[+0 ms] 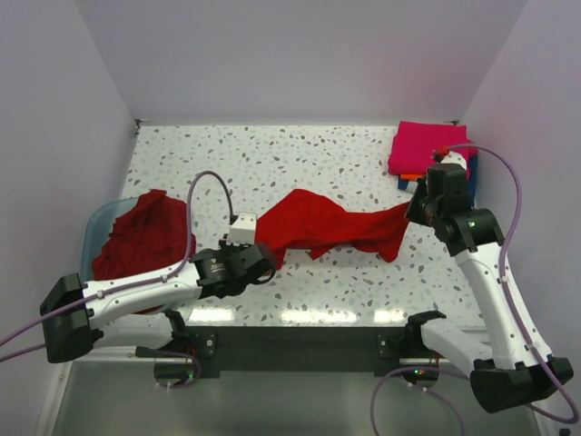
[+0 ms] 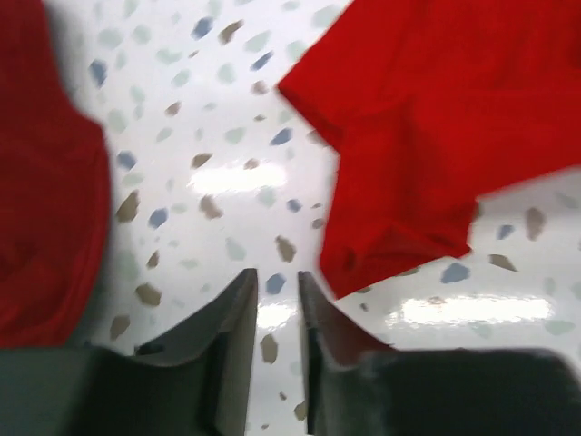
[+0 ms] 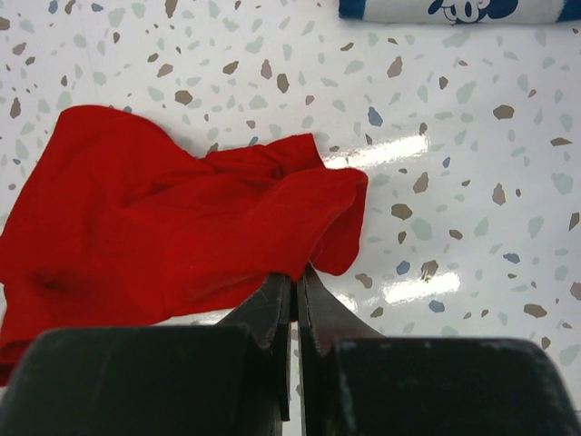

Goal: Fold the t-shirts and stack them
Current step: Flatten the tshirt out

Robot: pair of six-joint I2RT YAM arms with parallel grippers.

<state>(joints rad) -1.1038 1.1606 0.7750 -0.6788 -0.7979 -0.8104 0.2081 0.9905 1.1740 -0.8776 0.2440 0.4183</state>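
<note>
Top external view:
- A red shirt [image 1: 322, 227] lies stretched left to right across the middle of the speckled table [image 1: 300, 154].
- The right gripper [image 1: 413, 211] is at the shirt's right end. The left gripper [image 1: 263, 259] sits low just beside its left end.
- A heap of red cloth [image 1: 136, 236] fills the teal tub [image 1: 98, 218] at the left edge.
- A folded pink shirt [image 1: 427, 145] tops a stack in the far right corner, just behind the right gripper.

Left wrist view:
- The left gripper [image 2: 277, 277] has its fingers [image 2: 231, 318] slightly apart. Bare table [image 2: 182, 136] shows through the narrow gap, and nothing is between them.
- The red shirt [image 2: 436, 118] lies ahead and to the right, with one corner close to the right finger. Whether they touch cannot be told.
- The heap of red cloth [image 2: 45, 182] fills the left edge.

Right wrist view:
- The right gripper [image 3: 295, 277] is clamped on a bunched edge of the red shirt [image 3: 182, 227], which spreads away to the left over the table [image 3: 454, 136].
- A folded white shirt with blue print [image 3: 454, 9] lies at the top edge, well apart.
</note>
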